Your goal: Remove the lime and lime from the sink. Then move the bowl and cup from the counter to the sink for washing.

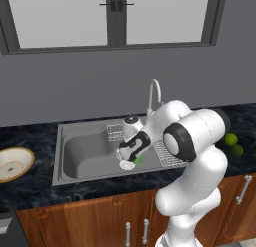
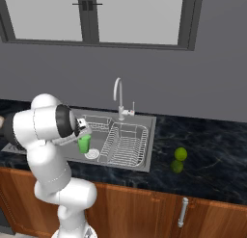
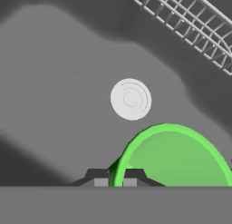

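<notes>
Green: 1 cup (image 2: 84, 143), 2 limes (image 2: 180, 153); 1 bowl (image 1: 14, 163).

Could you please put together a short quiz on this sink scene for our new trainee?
1. True or false: both limes lie in the sink.
2. What is the pincer shut on? A) a lime B) the cup C) the bowl
3. Where does the bowl sit?

Key
1. False: the brighter lime and the darker lime lie on the counter, to the right of the sink.
2. B: the green cup, held over the basin near the drain.
3. The bowl sits on the counter, to the left of the sink.
</notes>
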